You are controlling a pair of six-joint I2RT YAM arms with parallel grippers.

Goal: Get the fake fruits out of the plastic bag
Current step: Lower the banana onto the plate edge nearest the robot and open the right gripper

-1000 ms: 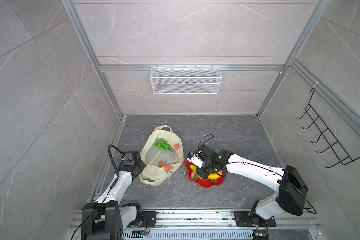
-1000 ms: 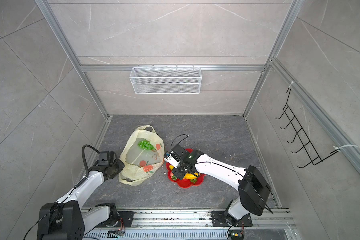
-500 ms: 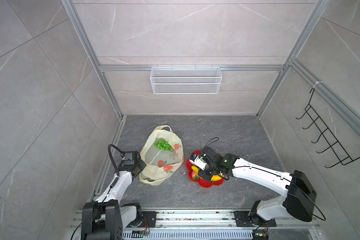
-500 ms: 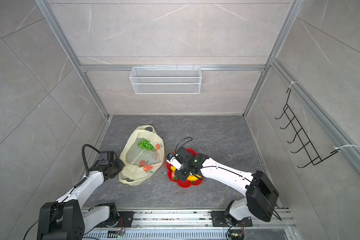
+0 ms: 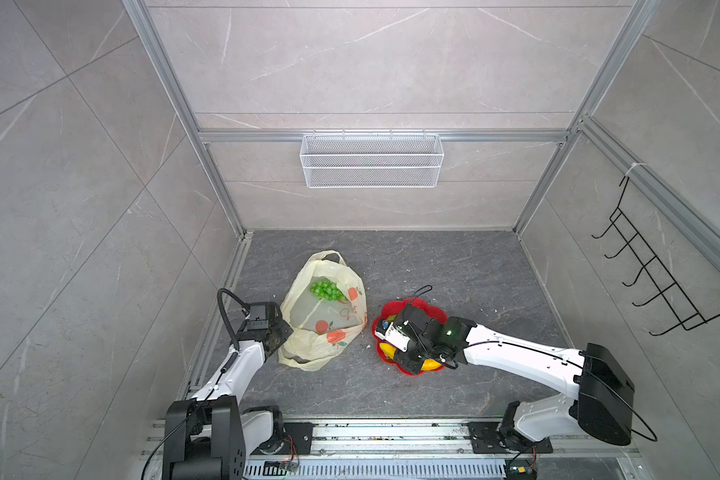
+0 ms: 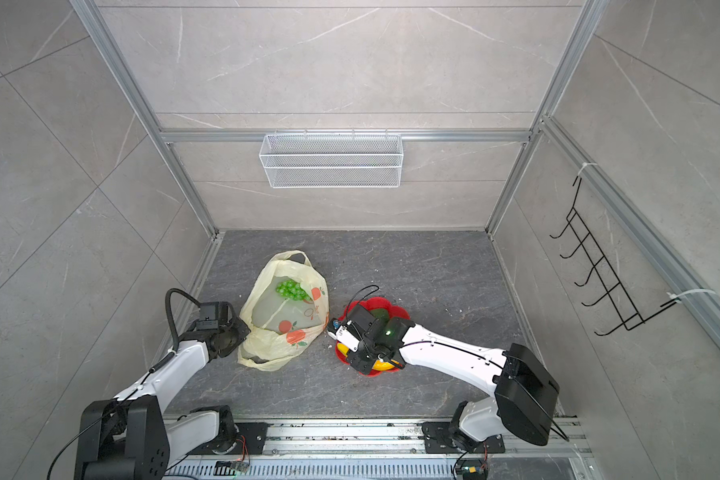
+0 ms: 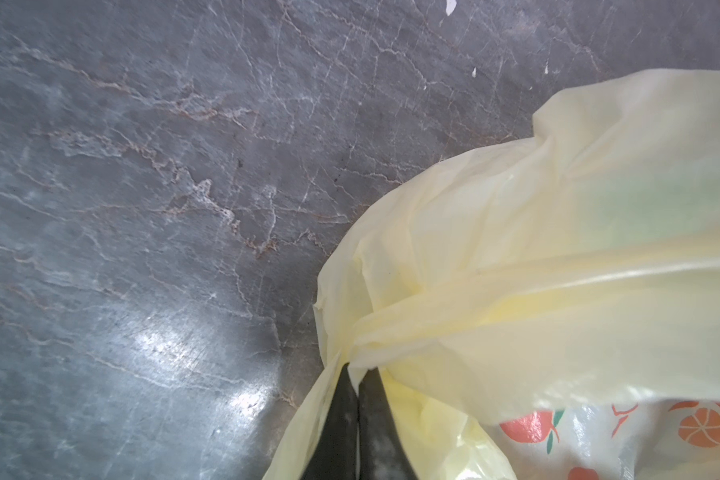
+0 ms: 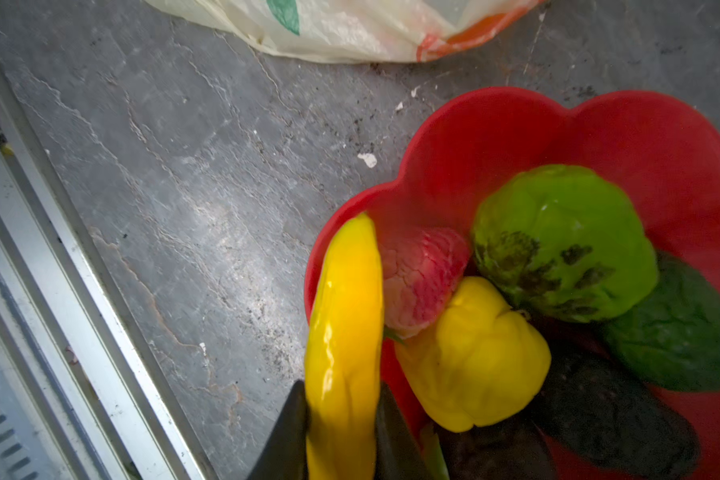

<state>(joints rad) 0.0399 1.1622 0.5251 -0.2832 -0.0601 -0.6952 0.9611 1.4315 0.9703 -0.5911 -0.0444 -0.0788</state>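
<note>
The pale-yellow plastic bag [image 5: 325, 320] [image 6: 285, 324] lies on the dark floor, with a green grape bunch [image 5: 327, 289] [image 6: 292, 289] showing through its open top. My left gripper [image 7: 356, 376] is shut on a bunched edge of the bag [image 7: 537, 270] at its near left side. My right gripper [image 8: 344, 399] is shut on a yellow banana [image 8: 346, 324], held over the rim of the red flower-shaped plate [image 8: 495, 137] [image 5: 391, 309]. In the plate lie a yellow knobbly fruit [image 8: 474, 353], a green bumpy ball [image 8: 558, 241], a red strawberry [image 8: 420, 278] and dark brown fruits [image 8: 599, 411].
A white wire basket [image 5: 371, 160] hangs on the back wall. Black wire hooks [image 5: 649, 282] hang on the right wall. An aluminium rail [image 8: 80, 291] runs along the near floor edge, close to the plate. Bare floor [image 5: 454, 270] lies behind the plate.
My right arm's elbow has swung to the right and lower while its gripper stays over the red plate with the banana. The left arm and the bag have not moved.
</note>
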